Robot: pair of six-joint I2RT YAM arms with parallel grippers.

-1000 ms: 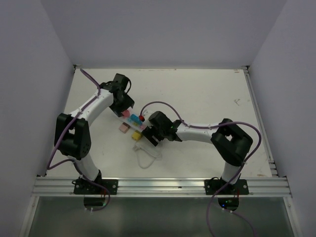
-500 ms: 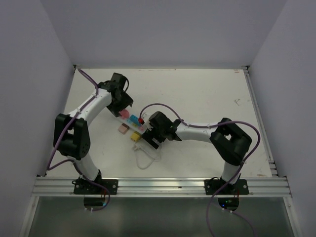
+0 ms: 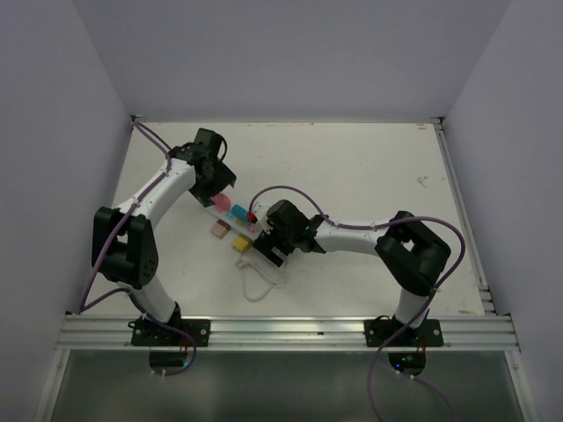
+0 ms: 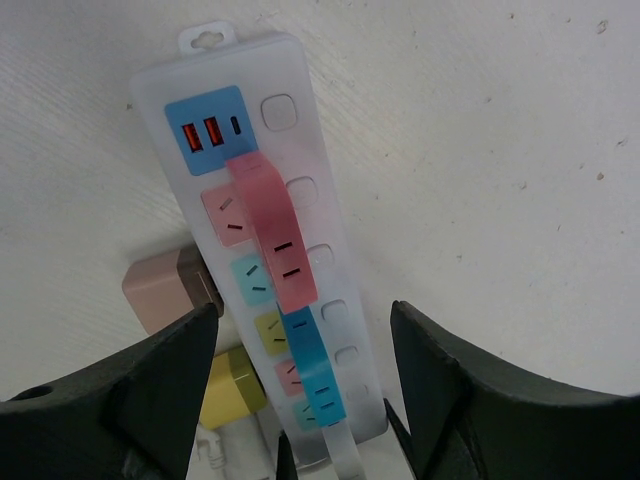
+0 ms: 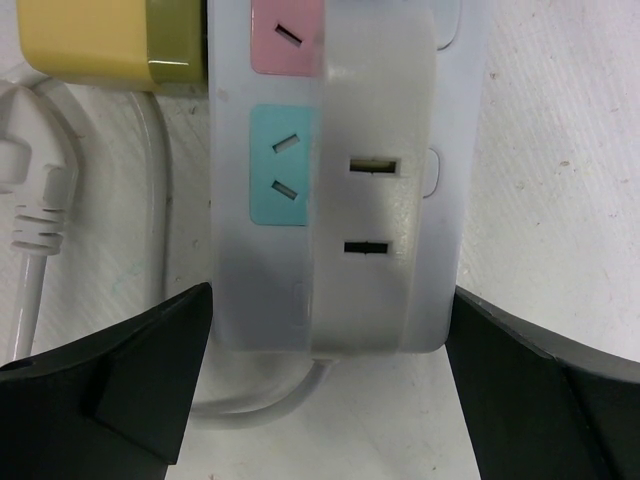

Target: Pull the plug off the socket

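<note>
Nearest me in the top view, the thin white cord lies looped on the table, just beside the socket's near end. The socket lies flat with its outlet faces up. Its long axis runs diagonally from near-right to far-left, cord end toward me.

The overhead camera hides both sets of fingers under the wrists, so I go to the wrist cameras. The right end effector has its fingers spread wide, one on each long side of the socket's near end and right at the edges. I cannot tell whether they are pressing on it. That view shows a teal and a pink outlet face, and the yellow plug seated against the socket's side with the cord beside it.

Further along that same edge sits the beige plug, which only the left wrist and top views show.

At the far end, the left end effector is spread and gripping nothing, with its fingers hovering above the socket. Only the left wrist view shows the blue USB panel at the far tip.
</note>
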